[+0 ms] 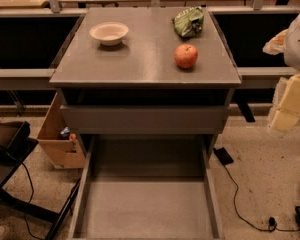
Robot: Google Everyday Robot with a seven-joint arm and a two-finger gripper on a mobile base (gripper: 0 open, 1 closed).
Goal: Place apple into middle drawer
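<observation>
The red-orange apple [186, 55] stands on the grey cabinet top [140, 59], towards its right side, in front of the green snack bag [189, 21]. The middle drawer [147, 204] is pulled out wide below, its flat floor bare. My gripper [288, 109] hangs at the right edge of the view, beside the cabinet and to the right of the apple, well apart from it and higher than the cabinet top. It holds nothing that I can see.
A pale round bowl [109, 33] sits at the cabinet top's back left. The shallower upper drawer [145, 119] shows its flat front. A cardboard box [60, 139] stands on the floor at left, a black cable [240, 204] runs at right.
</observation>
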